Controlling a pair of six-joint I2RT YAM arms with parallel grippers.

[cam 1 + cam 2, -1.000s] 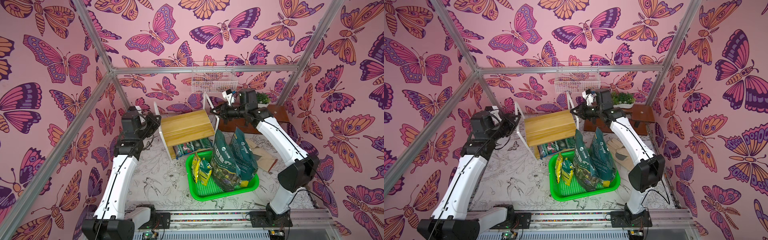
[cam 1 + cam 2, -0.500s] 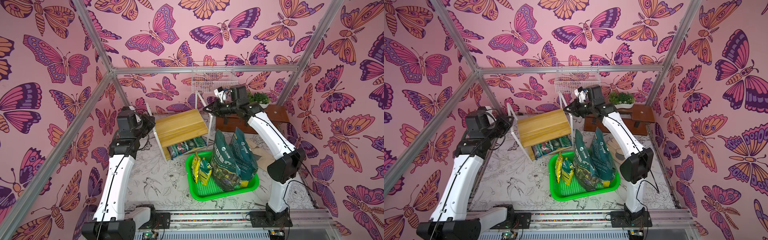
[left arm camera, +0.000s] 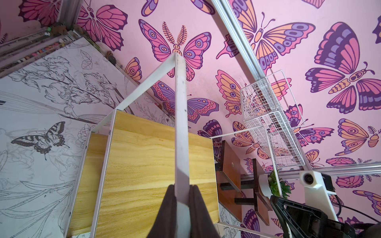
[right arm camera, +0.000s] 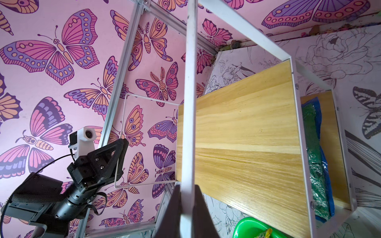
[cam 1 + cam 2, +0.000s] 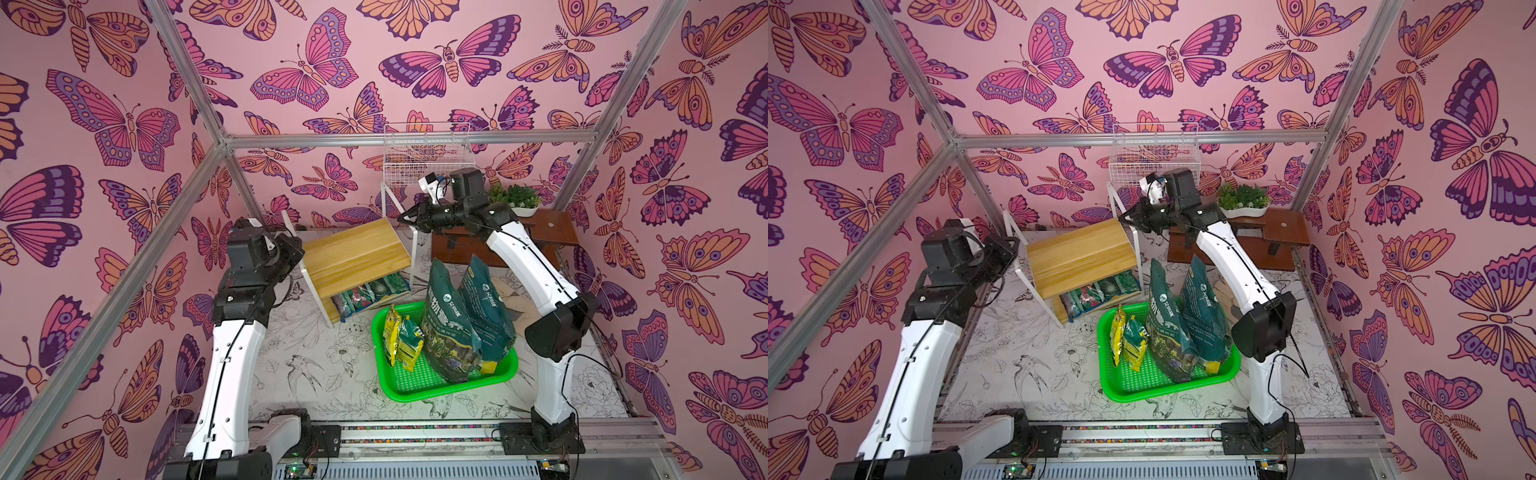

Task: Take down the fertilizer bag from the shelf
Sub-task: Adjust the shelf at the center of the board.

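In both top views I am looking at the shelf [image 5: 357, 257]. It seems to be standing upright behind the green tray [image 5: 415, 395]. The fertilizer bag [image 5: 370, 291] is lying flat on the lower board and poking out at the front. My left gripper [image 5: 296, 249] is at the shelf's left side, and my right gripper [image 5: 402, 217] is at its back right bar. I think I am shifting the shelf to the left with the bag still on it, so I should be going slowly and moving both arms together. The tall bags [image 5: 1167, 324] are standing in the tray just in front, so room there is tight. The white wire basket [image 5: 1154, 153] is hanging close to my right arm.

In the left wrist view, my left gripper [image 3: 182, 186] is squeezing a white bar [image 3: 181, 123] tight.

In the right wrist view, my right gripper [image 4: 187, 186] is pinching another white bar [image 4: 188, 103]. The fertilizer bag [image 4: 315, 154] is resting right along the lower board's edge.
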